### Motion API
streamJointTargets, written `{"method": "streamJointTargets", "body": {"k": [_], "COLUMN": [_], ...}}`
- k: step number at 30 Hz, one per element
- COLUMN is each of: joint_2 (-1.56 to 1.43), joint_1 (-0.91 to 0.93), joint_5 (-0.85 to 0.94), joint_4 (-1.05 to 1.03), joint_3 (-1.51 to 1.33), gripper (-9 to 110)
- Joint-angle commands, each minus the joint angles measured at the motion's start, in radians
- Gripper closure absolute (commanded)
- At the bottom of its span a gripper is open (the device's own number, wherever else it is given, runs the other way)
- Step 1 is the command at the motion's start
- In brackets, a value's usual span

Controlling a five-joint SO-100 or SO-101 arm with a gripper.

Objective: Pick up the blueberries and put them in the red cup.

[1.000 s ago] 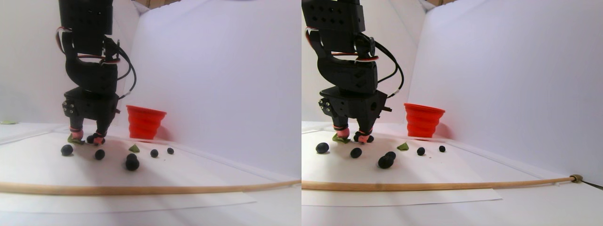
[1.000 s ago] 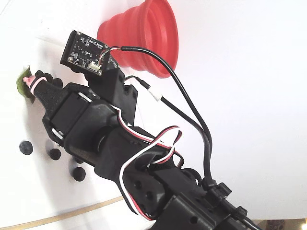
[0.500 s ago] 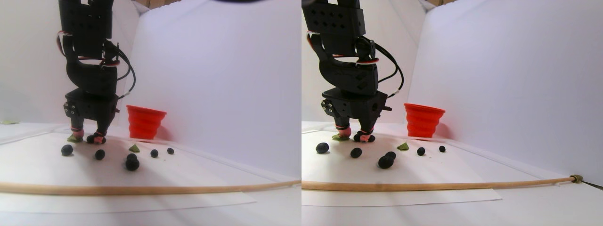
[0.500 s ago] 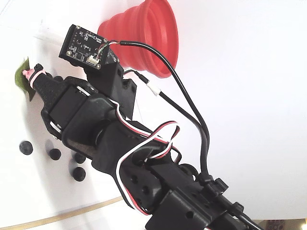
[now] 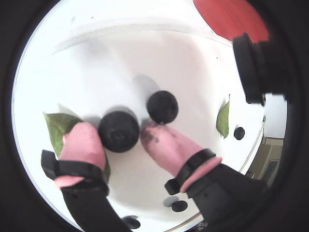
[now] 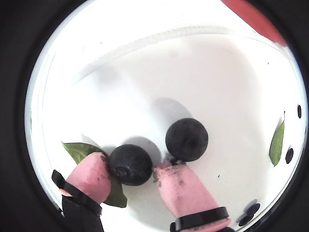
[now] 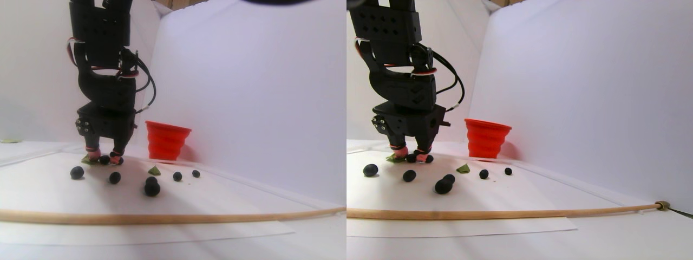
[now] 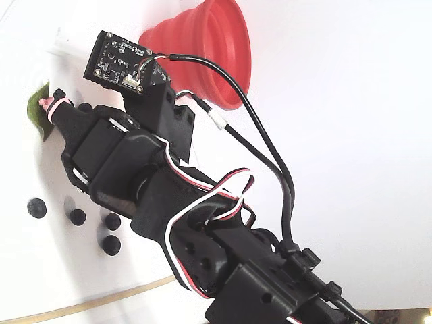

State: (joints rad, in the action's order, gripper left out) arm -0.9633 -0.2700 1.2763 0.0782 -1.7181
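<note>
In a wrist view the red cup [image 5: 231,18] is cut off by the round lens border, and only a slice of its rim shows. In the fixed view the arm [image 8: 169,202] hides most of the pincer [image 8: 48,106] and covers part of the worktop [image 8: 27,270], so the berries under the fingertips can only partly be seen there. The green leaf [image 6: 82,151] lies partly under a pink fingertip [image 6: 89,176]. In a wrist view, small dark blueberries [image 5: 179,206] near the lower edge are blurred.
</note>
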Motion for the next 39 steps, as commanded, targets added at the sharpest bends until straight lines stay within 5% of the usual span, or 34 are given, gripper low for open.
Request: {"method": "streamJointTargets", "body": {"k": [1,39], "joint_2": [-0.021,-0.135], "joint_1": [0.038,0.025], "joint_5": [0.006,0.038], "joint_4": [0.028,0.051], "joint_3": [0.029,-0.077], "gripper": [86,89]}}
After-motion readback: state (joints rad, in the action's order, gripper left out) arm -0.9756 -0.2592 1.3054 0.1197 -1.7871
